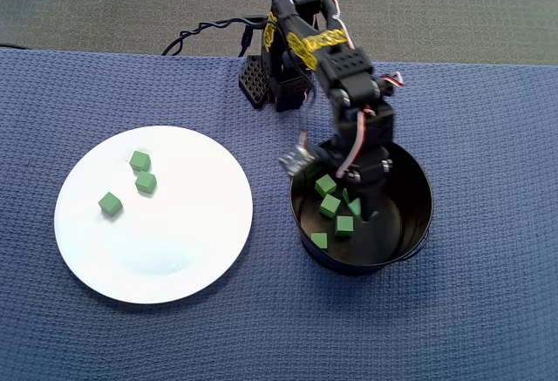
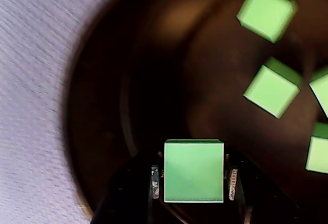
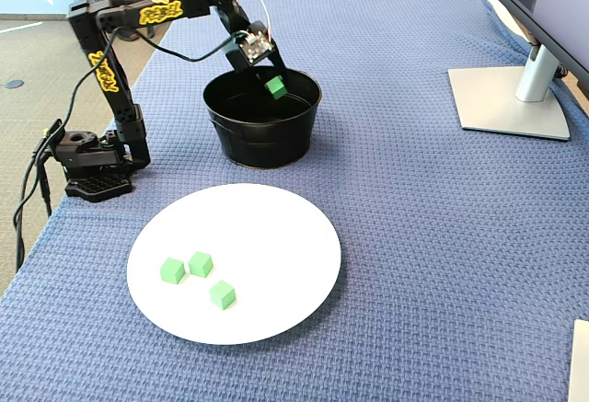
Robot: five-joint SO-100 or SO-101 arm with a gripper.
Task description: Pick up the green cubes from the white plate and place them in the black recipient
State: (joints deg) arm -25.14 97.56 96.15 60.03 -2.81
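Cube held over the black recipient (image 3: 262,135)
Jaws clamp a green cube (image 2: 193,170); next, release it inside the rim

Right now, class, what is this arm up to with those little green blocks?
The black robot arm's gripper holds one small green cube over the round black metal pot, where several cubes already lie. Three more cubes wait on the large white plate, on the blue cloth.
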